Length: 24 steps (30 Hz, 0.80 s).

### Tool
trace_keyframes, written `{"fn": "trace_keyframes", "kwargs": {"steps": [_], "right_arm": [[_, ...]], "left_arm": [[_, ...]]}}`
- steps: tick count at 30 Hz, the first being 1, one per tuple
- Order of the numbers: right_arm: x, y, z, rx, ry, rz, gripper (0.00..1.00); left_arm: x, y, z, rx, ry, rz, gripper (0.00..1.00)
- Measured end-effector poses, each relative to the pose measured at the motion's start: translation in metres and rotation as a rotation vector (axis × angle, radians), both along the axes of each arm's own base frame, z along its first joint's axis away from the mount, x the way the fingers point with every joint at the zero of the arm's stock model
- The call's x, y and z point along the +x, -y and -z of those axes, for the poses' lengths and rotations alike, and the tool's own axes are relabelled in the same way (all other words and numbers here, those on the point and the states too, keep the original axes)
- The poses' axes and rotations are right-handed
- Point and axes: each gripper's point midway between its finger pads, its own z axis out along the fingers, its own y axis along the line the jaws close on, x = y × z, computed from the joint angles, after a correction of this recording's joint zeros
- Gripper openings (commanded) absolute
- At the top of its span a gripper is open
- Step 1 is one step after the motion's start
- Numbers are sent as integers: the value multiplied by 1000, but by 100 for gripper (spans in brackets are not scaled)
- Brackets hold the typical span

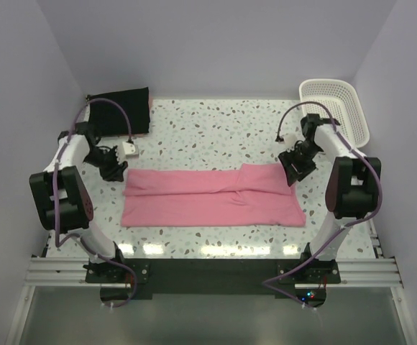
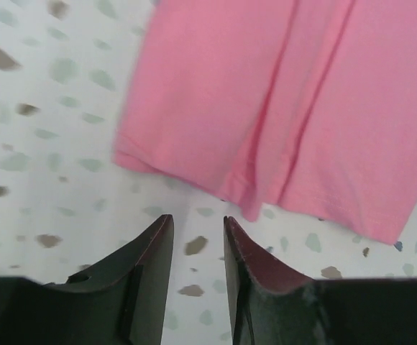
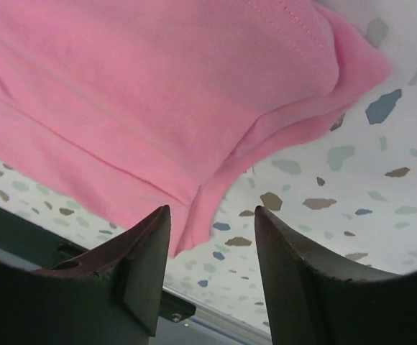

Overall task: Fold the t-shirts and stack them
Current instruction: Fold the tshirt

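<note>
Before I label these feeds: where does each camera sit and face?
Top external: above, behind the robot, looking down at table, pink t-shirt, black garment; left arm, right arm show.
Left wrist: on left arm, looking down past left gripper at shirt's edge.
Right wrist: likewise on right arm, past right gripper.
All share pink t-shirt.

Pink t-shirt (image 1: pixel 212 198) lies flat, folded into a long band, centred; black folded garment (image 1: pixel 126 108) far left.
</note>
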Motion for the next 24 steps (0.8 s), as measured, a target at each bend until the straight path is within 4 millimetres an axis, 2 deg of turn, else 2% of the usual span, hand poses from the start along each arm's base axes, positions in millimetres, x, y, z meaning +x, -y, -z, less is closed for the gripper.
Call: {"fn": "trace_keyframes", "kwargs": {"steps": [2, 4, 5, 7, 9, 12, 14, 18, 24], "right_arm": [[9, -1, -16, 19, 24, 3, 53], [23, 1, -30, 29, 74, 18, 49], [32, 1, -38, 42, 104, 36, 44], [42, 1, -46, 58, 132, 73, 39], [52, -1, -47, 79, 138, 115, 34], [63, -6, -31, 109, 103, 174, 34], [66, -10, -15, 125, 66, 206, 34], [73, -13, 0, 133, 47, 255, 34], [82, -13, 3, 135, 74, 288, 33]], "left_arm": [[28, 14, -27, -25, 84, 3, 43], [54, 45, -54, -71, 173, 12, 48], [62, 60, -63, -94, 198, 11, 49], [77, 106, -80, -164, 248, 19, 52], [83, 157, -88, -232, 257, 36, 53], [86, 230, -93, -345, 207, 51, 53], [94, 269, -89, -402, 157, 33, 52], [108, 321, -61, -457, 43, -45, 52], [108, 365, -2, -462, -151, -203, 52]]}}
